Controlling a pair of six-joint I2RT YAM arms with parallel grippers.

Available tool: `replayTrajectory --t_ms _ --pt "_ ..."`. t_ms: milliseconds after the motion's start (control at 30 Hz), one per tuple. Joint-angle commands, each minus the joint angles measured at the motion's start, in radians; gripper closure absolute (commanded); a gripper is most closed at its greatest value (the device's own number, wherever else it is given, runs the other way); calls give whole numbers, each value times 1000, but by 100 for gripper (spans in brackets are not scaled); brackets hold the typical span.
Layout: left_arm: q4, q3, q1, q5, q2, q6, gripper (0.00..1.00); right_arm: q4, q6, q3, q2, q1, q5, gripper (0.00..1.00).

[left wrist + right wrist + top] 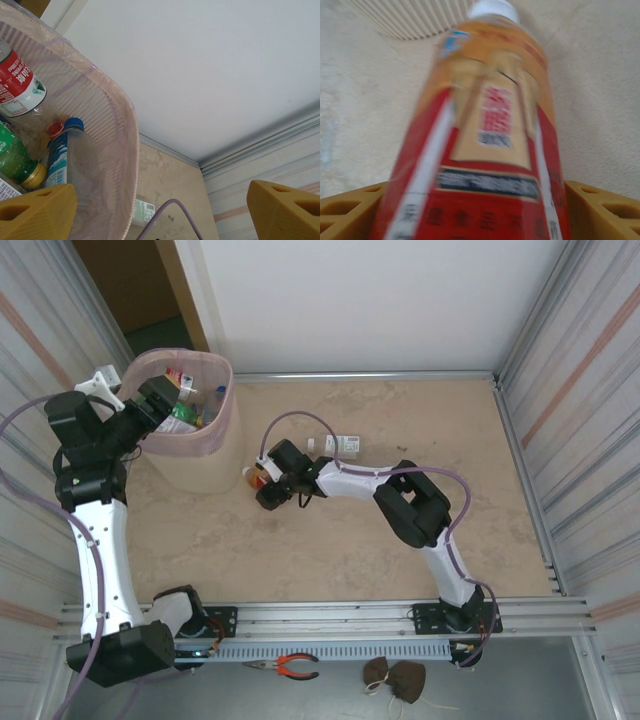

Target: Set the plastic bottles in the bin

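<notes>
Right gripper (263, 484) straddles the bottle (490, 125), grip uncertain, its long axis running cap-first toward the bin (192, 455).

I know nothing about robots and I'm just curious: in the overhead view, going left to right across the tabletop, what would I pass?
First the pink bin → orange-and-red bottle → white-labelled bottle lying on its side → right arm's black elbow.
</notes>
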Motion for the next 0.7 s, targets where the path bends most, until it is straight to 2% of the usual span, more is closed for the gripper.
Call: replayTrajectory --t_ms 0,467,667 --pt "21 -13 7 24 -28 -15 12 14 23 20 26 1 45 23" --pt "24 -21 7 27 -29 -24 12 67 12 -35 -21 -3 29 44" --pt "43 -23 7 57 -13 -41 13 113 36 -104 -120 -19 10 47"
